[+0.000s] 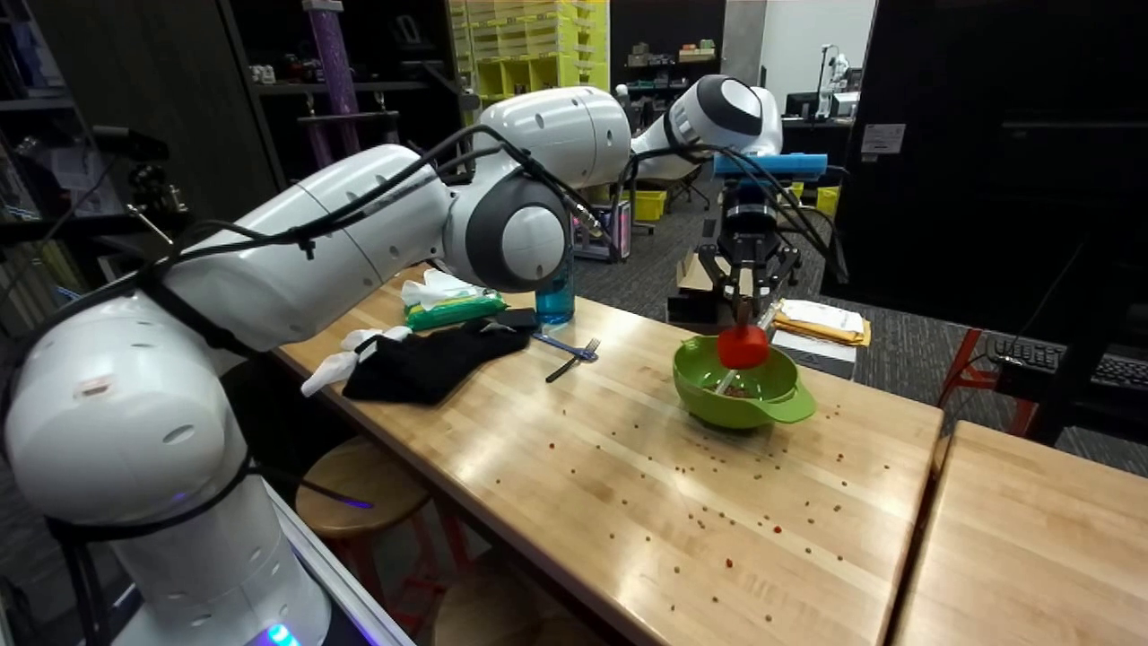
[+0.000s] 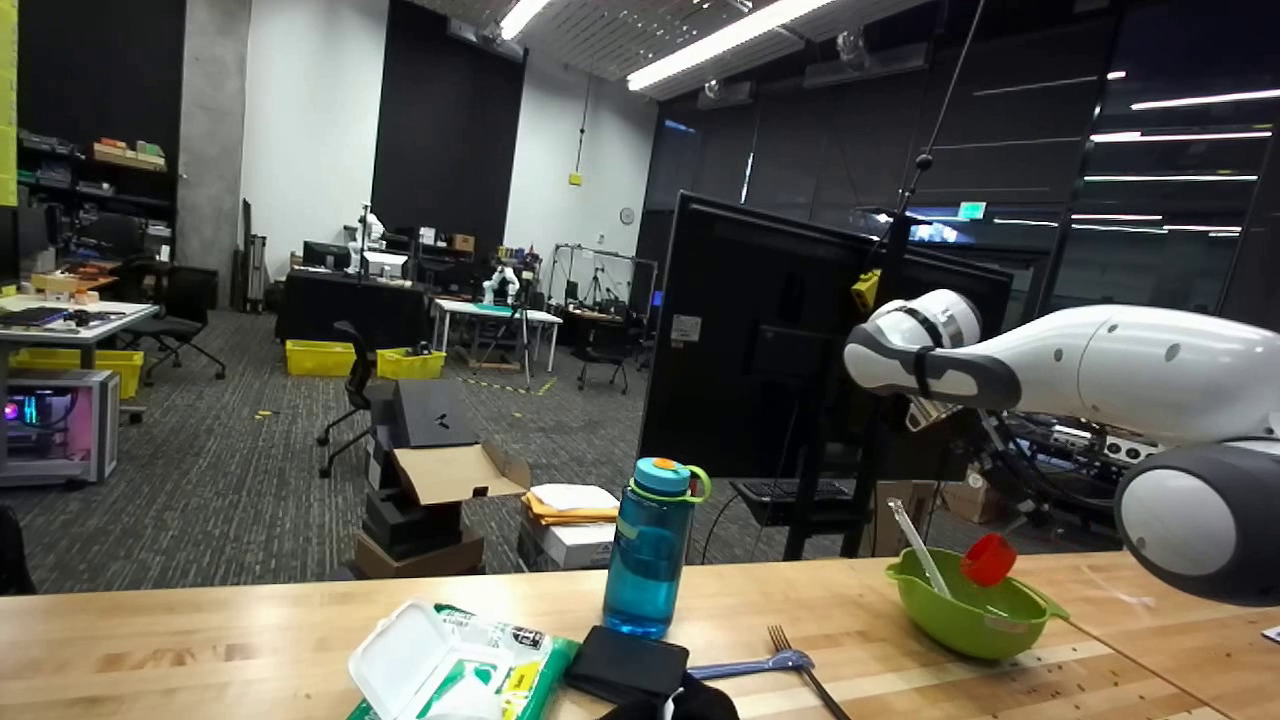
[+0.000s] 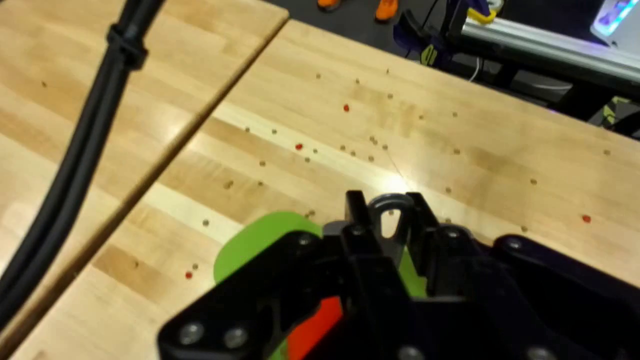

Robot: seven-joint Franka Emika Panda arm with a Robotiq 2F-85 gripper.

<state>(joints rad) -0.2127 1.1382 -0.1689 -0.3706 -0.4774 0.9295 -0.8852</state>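
Red scoop (image 1: 743,346), one in number, hangs below the gripper (image 1: 743,301) in an exterior view, at three o'clock of the frame, over one green bowl (image 1: 722,414) on the wooden surface (image 1: 574,520); the gripper is at twelve o'clock from the scoop. Brown bits (image 1: 740,391) too small to count lie in the bowl. At nine o'clock from it are one fork (image 1: 562,369) and one blue utensil (image 1: 558,343), overlapping, with one black cloth (image 1: 430,372) farther out the same way. In an exterior view one clear stick-like utensil (image 2: 918,548) leans out of the bowl toward eleven o'clock. One bottle (image 2: 648,560) stands upright, with one black case (image 2: 628,662) at six o'clock from it and one wipes packet (image 2: 530,675) at eight; the gripper is hard to make out there against dark clutter. In the wrist view the scoop's single grey handle (image 3: 392,200), ending in a loop, is clamped between the gripper's two fingers (image 3: 356,210), closed down onto it with little gap. Part of the bowl shows beneath. Four red bits (image 3: 346,107) dot the surface, among brown ones too many to count surely.
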